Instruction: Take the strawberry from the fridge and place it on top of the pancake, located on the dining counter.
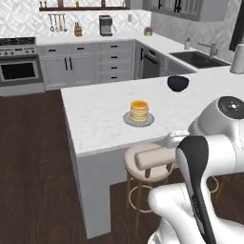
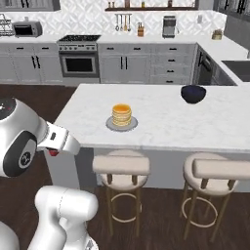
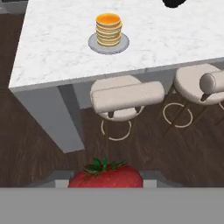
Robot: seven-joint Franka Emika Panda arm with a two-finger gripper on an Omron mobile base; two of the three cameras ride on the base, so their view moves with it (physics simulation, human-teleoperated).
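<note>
The strawberry (image 3: 106, 176), red with green leaves, sits between my fingertips at the bottom of the hand view, and my gripper (image 3: 106, 183) is shut on it. A speck of the strawberry (image 2: 53, 153) shows under my gripper (image 2: 55, 149), which hangs in front of the near left part of the dining counter (image 2: 166, 124), higher than its top. The pancake (image 1: 139, 111) (image 2: 121, 114) (image 3: 108, 29) stands on its round grey plate (image 3: 92, 43) on the marble top (image 1: 95, 119), well ahead of the gripper. The fridge is out of view.
Two padded stools (image 2: 121, 165) (image 2: 215, 168) stand along the counter's near side, one (image 3: 124, 98) straight ahead of the hand. A dark bowl (image 2: 193, 93) sits at the far right of the top. Behind it lie a sink (image 1: 198, 58) and an oven (image 2: 79, 63).
</note>
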